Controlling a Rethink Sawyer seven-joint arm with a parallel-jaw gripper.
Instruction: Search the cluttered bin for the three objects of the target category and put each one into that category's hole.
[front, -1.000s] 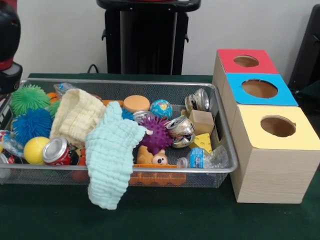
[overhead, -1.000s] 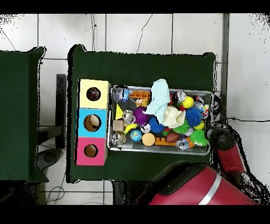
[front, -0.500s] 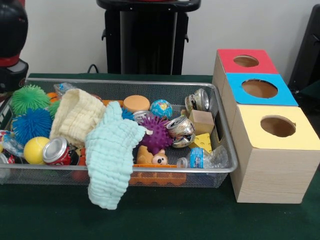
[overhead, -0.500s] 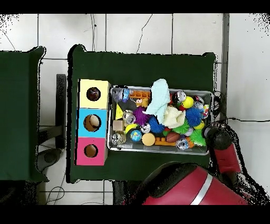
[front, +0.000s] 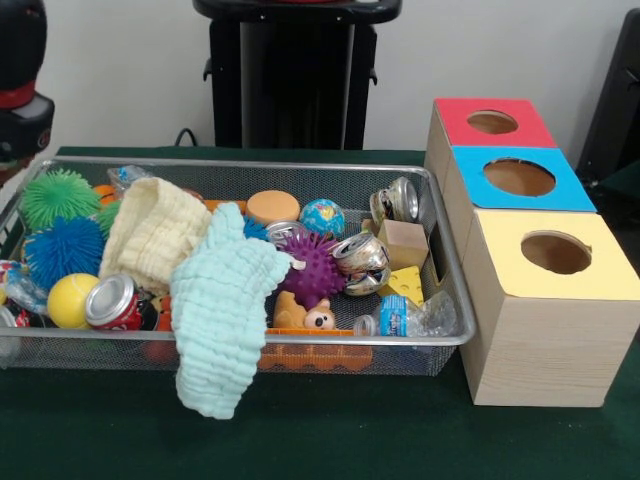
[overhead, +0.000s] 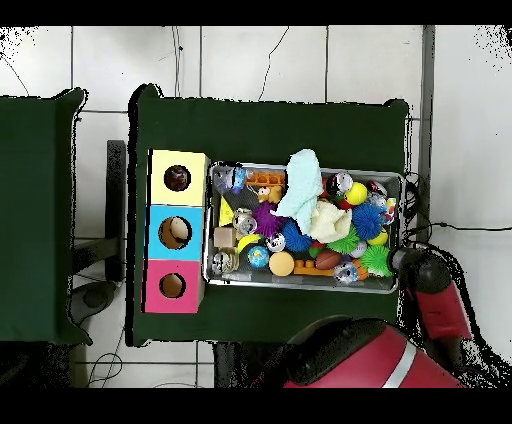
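The wire mesh bin (front: 440, 345) sits on the green table (front: 330, 440), packed so full that most things lean on one another. A mint cloth (front: 225, 320) is draped over the near rim and hangs down outside, while a cream cloth (front: 150, 232) lies bunched behind it; between them they cover a good part of the heap, so whatever lies beneath cannot be made out. Crushed cans are scattered through it: a red can (front: 112, 302) at one end beside a yellow ball (front: 70, 298), and silver cans (front: 360, 262) near the other end by a wooden block (front: 404, 243) and a cheese-like wedge (front: 404, 285). A purple spiky ball (front: 312, 268), a blue spiky ball (front: 62, 250) and a green spiky ball (front: 58, 196) crowd the rest, with a crumpled water bottle (front: 405, 320) against the near rim. Just beside the bin stand three boxes in a row, the red box (front: 495, 122), blue box (front: 520, 178) and yellow box (front: 555, 255), each with a round hole on top, set close so a sorted item has a short trip. Which category is wanted I cannot tell. The arm (overhead: 435, 300) shows off the bin's end in the overhead view, but I cannot make out its gripper, so nothing appears to be held yet; the search looks barely begun.
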